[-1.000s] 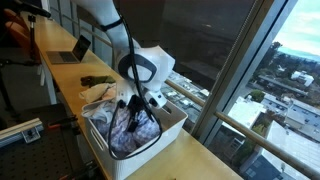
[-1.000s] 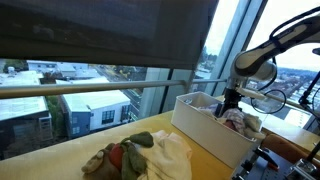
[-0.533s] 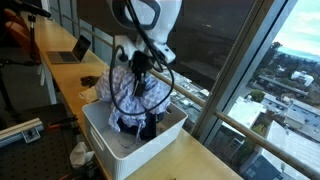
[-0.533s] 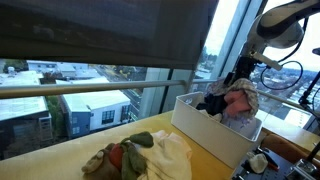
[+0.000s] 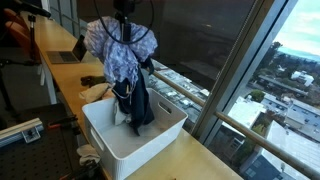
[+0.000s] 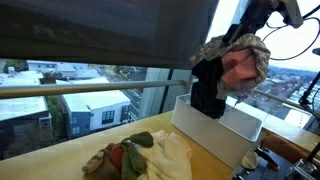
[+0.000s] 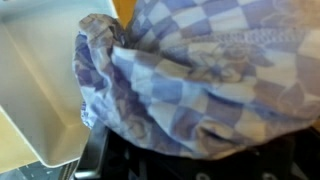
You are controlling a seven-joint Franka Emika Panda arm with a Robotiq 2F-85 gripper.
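The gripper (image 5: 122, 20) is high above the white bin (image 5: 120, 155), right at the top edge of an exterior view. Its jaws are pinched on a bundle of clothes (image 5: 118, 60), with the fingertips buried in the fabric. A blue-and-white checked cloth (image 7: 200, 80) makes up the bulk of the load and fills nearly the whole wrist view, with a corner of the bin (image 7: 35, 80) showing to the left of it. A dark garment (image 5: 136, 100) hangs from the same pinch. Its lower end reaches down below the bin's rim, and it is not clear whether it touches anything inside.

In an exterior view the bundle (image 6: 235, 70) swings beside the window, with the bin (image 6: 235, 125) directly beneath it. A loose pile of clothes (image 6: 140, 155) lies next to the bin on the wooden counter (image 6: 60, 160).

The step in hand looks like the lift-out: the load is gripped and raised, but its tail is not yet clear of the bin. The next move likely calls for more height, so the dark garment clears the rim before any sideways travel. It also calls for a steady, slow carry, because the grip is on a fold of cloth and a jerk could shake the hanging piece loose. The squeeze should hold throughout.
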